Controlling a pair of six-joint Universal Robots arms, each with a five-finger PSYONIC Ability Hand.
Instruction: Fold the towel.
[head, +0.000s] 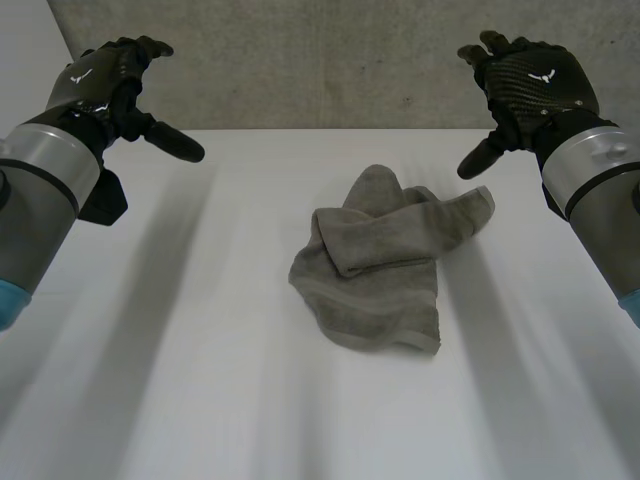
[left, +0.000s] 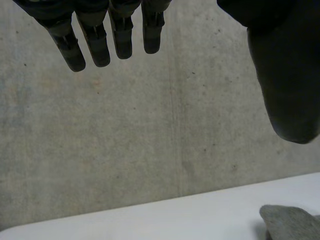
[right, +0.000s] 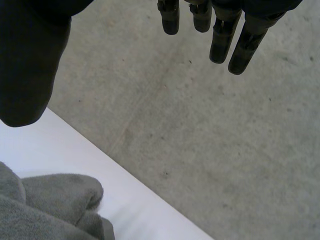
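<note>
While the grey towel (head: 375, 265) lies crumpled near the middle of the white table (head: 200, 350), the left hand (head: 105, 85) and right hand (head: 530, 85) hover well apart from it, one to each side, fingers straight and spread, holding nothing. The head view gives the whole heap; each wrist view catches one towel edge before a concrete wall (left: 150, 140).

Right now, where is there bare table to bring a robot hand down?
The table is bare on both sides of the crumpled towel and in front of it. The left robot hand and right robot hand are open, held up at either side, touching nothing. Only the middle is taken.
</note>
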